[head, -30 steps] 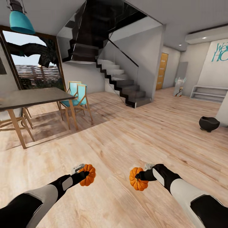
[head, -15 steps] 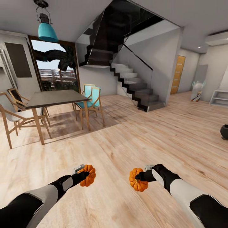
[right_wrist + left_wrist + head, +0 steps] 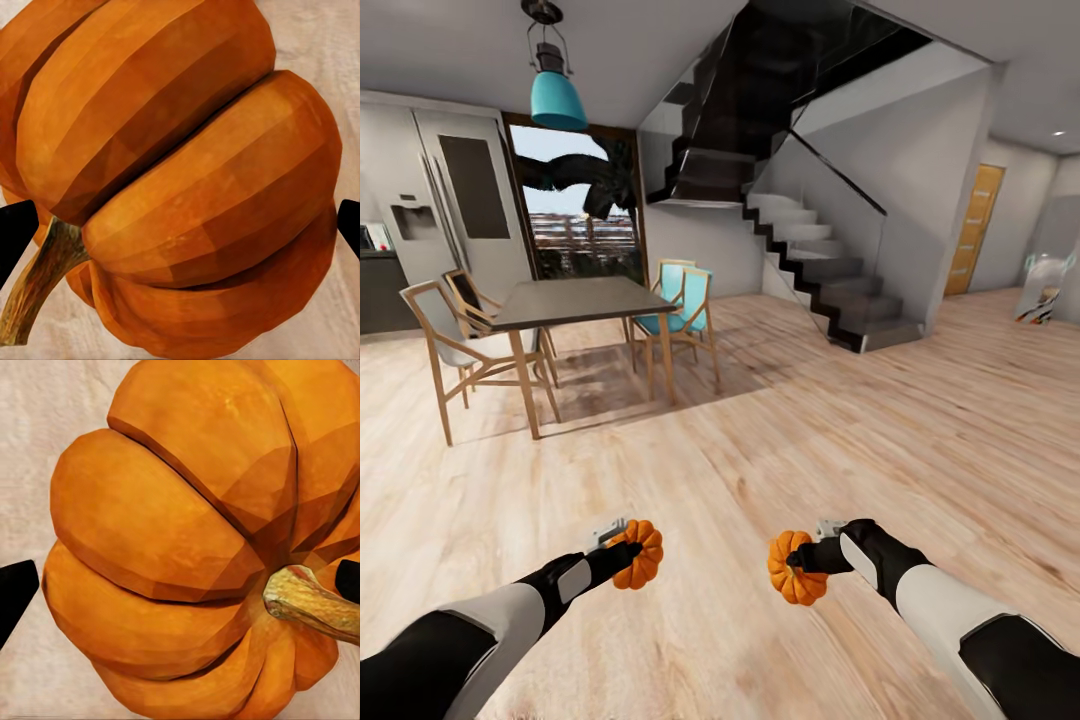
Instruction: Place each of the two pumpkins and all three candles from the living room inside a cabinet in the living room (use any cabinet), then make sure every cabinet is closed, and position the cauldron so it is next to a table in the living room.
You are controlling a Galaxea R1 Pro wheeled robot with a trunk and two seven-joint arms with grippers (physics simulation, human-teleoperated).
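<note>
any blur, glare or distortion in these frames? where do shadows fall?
Head view: sharp, wide-angle stretch at the edges, soft shadow under the dining table. Left wrist view: pumpkin crisp, evenly lit, no glare. Right wrist view: same, pumpkin faceted, creases shaded.

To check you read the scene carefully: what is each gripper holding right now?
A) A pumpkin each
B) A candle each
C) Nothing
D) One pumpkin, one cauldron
A: the left gripper is shut on an orange left pumpkin, and the right gripper is shut on the right pumpkin; both wrist views show ribbed orange pumpkins between the fingertips.
</note>
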